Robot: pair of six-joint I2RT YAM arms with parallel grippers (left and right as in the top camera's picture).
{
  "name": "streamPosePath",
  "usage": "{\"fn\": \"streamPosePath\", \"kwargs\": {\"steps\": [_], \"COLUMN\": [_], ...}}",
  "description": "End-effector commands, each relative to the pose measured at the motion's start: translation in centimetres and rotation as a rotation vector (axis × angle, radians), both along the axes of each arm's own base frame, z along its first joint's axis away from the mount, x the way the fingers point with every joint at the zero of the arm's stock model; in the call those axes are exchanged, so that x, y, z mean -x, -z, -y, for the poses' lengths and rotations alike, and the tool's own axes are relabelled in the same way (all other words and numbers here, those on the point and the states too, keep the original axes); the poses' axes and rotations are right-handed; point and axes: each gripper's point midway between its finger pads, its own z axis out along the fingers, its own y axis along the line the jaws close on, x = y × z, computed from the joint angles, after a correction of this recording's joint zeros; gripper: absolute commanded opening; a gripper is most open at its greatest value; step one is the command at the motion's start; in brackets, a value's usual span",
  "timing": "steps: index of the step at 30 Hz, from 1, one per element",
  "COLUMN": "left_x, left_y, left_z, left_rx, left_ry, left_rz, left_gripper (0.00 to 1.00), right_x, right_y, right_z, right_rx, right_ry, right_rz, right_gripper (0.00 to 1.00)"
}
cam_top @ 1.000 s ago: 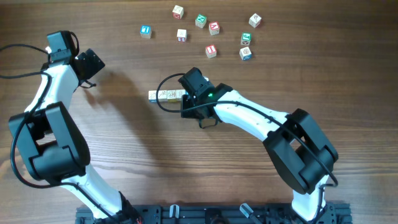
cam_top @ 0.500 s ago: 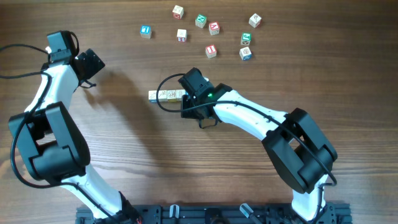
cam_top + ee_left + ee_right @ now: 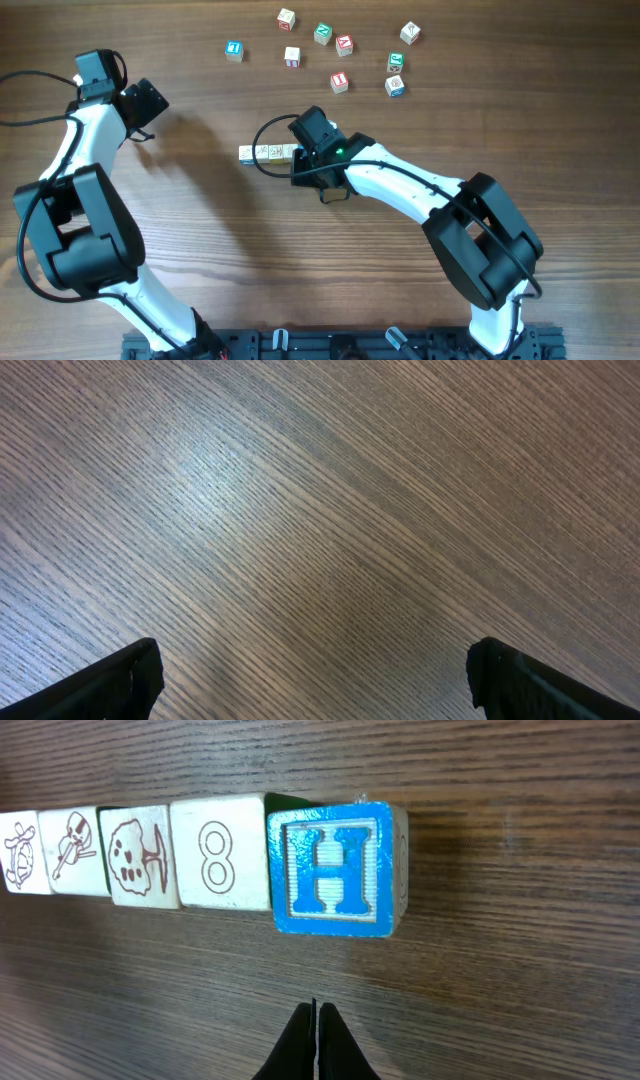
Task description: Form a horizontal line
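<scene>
A horizontal line of pale wooden cubes [image 3: 266, 153] lies at the table's middle. In the right wrist view the row [image 3: 140, 855] shows picture faces, an "8" cube [image 3: 218, 853] and a blue "H" cube [image 3: 337, 868] at its right end, all touching. My right gripper [image 3: 315, 1010] is shut and empty, just in front of the H cube; overhead it sits over the row's right end [image 3: 305, 160]. My left gripper [image 3: 315, 680] is open and empty over bare wood, at the far left overhead [image 3: 143, 105].
Several loose alphabet cubes lie scattered at the back: a blue one [image 3: 234, 50], a white one [image 3: 287, 18], a green one [image 3: 323, 33], a red one [image 3: 339, 82] and others towards the right [image 3: 410, 34]. A black cable loops beside the row [image 3: 262, 140].
</scene>
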Motion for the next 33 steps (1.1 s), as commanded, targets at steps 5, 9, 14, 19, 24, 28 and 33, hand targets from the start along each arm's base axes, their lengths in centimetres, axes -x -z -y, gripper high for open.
{"fn": "streamPosePath", "kwargs": {"steps": [5, 9, 14, 19, 24, 28, 33], "left_x": [0.1, 0.1, 0.1, 0.1, 0.1, 0.1, 0.1], "left_y": [0.3, 0.3, 0.3, 0.3, 0.3, 0.3, 0.3], "left_z": [-0.3, -0.3, -0.3, -0.3, -0.3, -0.3, -0.3], "left_rx": [-0.009, -0.009, -0.009, -0.009, -0.009, -0.009, -0.009], "left_ry": [-0.003, -0.003, -0.003, -0.003, -0.003, -0.003, -0.003], "left_rz": [-0.008, -0.008, -0.008, -0.008, -0.008, -0.008, -0.008], "left_gripper": [1.0, 1.0, 1.0, 1.0, 1.0, 1.0, 1.0], "right_x": [-0.6, -0.9, -0.9, -0.9, -1.2, -1.4, -1.6], "right_y": [1.2, 1.2, 1.2, 2.1, 2.0, 1.9, 1.8], "right_z": [0.5, 0.6, 0.8, 1.0, 0.6, 0.4, 0.4], "right_rx": [0.023, 0.03, 0.043, 0.057, 0.044, 0.039, 0.037], "right_ry": [0.03, 0.037, 0.043, 0.048, 0.039, 0.024, 0.026], "right_rz": [0.011, 0.025, 0.029, 0.019, 0.035, 0.052, 0.06], "right_gripper": [0.04, 0.04, 0.04, 0.04, 0.04, 0.04, 0.04]}}
